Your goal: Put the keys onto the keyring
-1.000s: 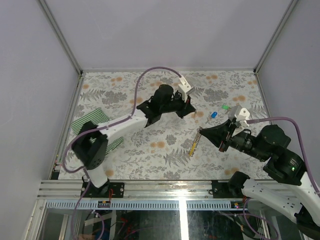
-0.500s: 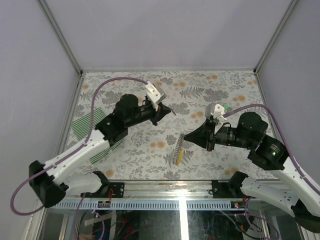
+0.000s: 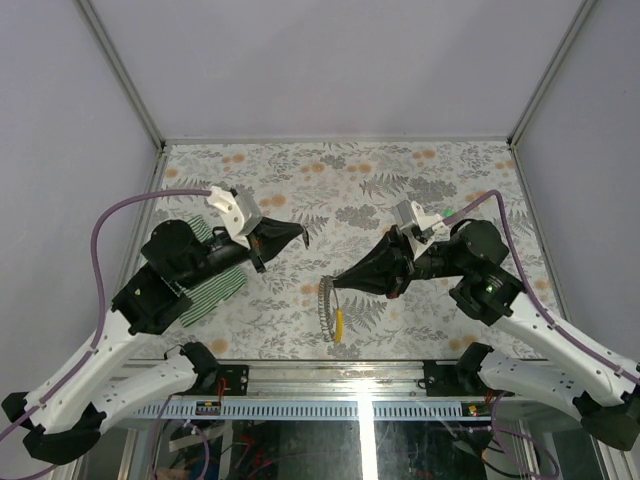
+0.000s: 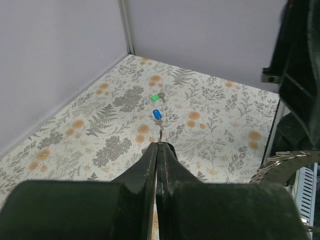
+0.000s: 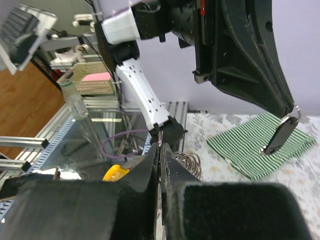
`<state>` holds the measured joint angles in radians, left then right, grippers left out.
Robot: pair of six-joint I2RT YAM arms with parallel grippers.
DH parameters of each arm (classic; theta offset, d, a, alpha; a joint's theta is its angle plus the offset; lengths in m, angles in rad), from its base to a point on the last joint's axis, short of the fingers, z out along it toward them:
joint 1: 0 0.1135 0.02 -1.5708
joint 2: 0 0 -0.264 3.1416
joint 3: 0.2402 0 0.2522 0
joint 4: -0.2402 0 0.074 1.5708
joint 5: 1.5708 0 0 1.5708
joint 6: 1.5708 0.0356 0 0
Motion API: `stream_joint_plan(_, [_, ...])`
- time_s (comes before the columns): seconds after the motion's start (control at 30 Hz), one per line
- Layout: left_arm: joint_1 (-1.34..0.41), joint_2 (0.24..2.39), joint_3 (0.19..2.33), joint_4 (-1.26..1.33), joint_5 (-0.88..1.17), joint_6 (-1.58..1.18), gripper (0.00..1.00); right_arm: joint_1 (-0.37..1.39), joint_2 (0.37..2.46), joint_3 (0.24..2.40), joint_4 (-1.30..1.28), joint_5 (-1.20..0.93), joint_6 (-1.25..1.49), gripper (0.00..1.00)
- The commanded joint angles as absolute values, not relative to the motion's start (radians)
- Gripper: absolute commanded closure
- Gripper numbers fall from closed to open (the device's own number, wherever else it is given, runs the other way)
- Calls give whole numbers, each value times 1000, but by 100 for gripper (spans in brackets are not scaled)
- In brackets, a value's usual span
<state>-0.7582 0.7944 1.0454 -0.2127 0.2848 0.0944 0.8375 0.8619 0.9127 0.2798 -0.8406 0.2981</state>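
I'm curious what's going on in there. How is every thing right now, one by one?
Left gripper: shut on a small dark piece.
Right gripper: shut on the keyring.
Keyring: dangling from the right gripper, yellow tag lowest.
Blue key: lying loose on the table.
Green key: lying loose on the table.
Cloth: spread flat on the table.
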Motion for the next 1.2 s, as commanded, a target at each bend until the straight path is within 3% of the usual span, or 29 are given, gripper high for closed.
stream_joint_plan(0.0, [-755,750,1069,-263,343,114,100,836,928,913,702,-982,488,100])
stream_joint_plan(0.3, [-755,712,1104,-284,471,107,100,835,1041,931,914,-1016,615,100])
stream_joint_plan(0.77, [-755,729,1144,-314,605,129,100,836,1044,993,589,-820,523,100])
stream_joint_plan(1.17, [-755,750,1166,-345,687,153,100,836,1049,1012,560,-810,537,100])
